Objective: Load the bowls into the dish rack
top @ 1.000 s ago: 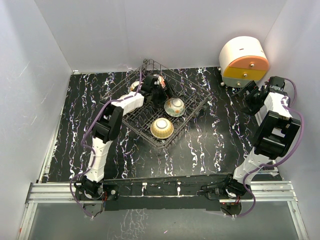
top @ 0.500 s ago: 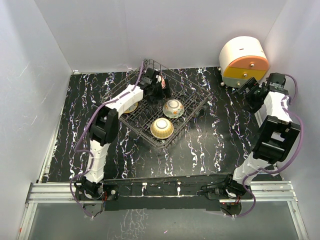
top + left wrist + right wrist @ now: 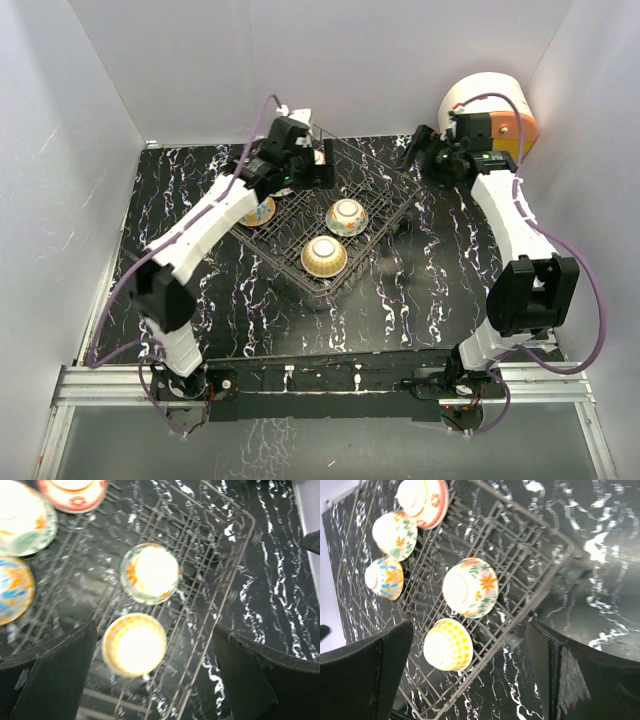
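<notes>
The dark wire dish rack (image 3: 385, 205) stands mid-table. In the top view an orange-green bowl (image 3: 347, 215) and a yellow-dotted bowl (image 3: 323, 256) lie in it, with a blue-orange bowl (image 3: 262, 210) at its left side, partly under my left arm. The right wrist view shows five bowls in the rack (image 3: 530, 555): red (image 3: 422, 500), cream-green (image 3: 395, 534), blue-orange (image 3: 384, 576), orange-green (image 3: 470, 586), yellow (image 3: 448, 644). My left gripper (image 3: 310, 170) (image 3: 155, 630) is open and empty, high above the rack. My right gripper (image 3: 415, 160) (image 3: 470, 627) is open and empty, above the rack's right corner.
The round white, orange and yellow drawer unit (image 3: 500, 105) stands at the back right, partly behind my right arm. White walls close the table at the back and both sides. Black marbled tabletop (image 3: 420, 290) shows around the rack.
My left gripper has risen up and back from inside the rack. My right arm has swung left from the right wall, across the drawer unit, to the rack's right corner.
</notes>
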Controlling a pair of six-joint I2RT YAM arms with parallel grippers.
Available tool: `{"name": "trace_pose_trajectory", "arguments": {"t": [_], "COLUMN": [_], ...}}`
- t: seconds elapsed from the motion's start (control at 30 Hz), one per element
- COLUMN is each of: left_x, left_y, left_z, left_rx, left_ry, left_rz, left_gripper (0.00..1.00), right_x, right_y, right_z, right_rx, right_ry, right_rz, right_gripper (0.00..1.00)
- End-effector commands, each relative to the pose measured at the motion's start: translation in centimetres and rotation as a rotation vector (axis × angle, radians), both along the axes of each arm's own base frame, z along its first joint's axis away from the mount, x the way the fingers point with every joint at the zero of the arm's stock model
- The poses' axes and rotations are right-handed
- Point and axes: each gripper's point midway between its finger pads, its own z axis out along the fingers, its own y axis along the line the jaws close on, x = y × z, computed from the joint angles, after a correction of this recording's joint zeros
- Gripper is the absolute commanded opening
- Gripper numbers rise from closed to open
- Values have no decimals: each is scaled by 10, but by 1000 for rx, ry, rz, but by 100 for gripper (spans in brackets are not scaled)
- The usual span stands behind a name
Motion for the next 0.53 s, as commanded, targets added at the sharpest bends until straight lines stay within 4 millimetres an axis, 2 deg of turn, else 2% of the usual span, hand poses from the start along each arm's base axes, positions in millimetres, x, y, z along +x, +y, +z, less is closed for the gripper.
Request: {"name": "trace_pose_trajectory", "arguments": {"t": [0.0, 0.1, 0.2, 0.37, 0.5], "left_x": [-32, -52, -68, -86, -90], "left_y": [68, 102, 126, 146, 149], "left_z": [38, 39, 45, 57, 58], "left_rx": [122, 205, 245, 222, 208], "left_ry": [-112, -135, -168, -205, -206], "left_rz": [72, 119, 146, 192, 210], "left_gripper": [97, 97, 97, 97, 97], "right_x": [-18, -35, -47, -59, -63], "right_y": [43, 67, 77, 81, 77], "right_z": [39, 39, 37, 32, 25], "right_rx": [-47, -47, -62, -79, -105], "right_ry": [-144, -155, -149, -153, -134], "right_rz": [102, 155, 190, 224, 218], "right_gripper": [99, 99, 99, 99, 99]}}
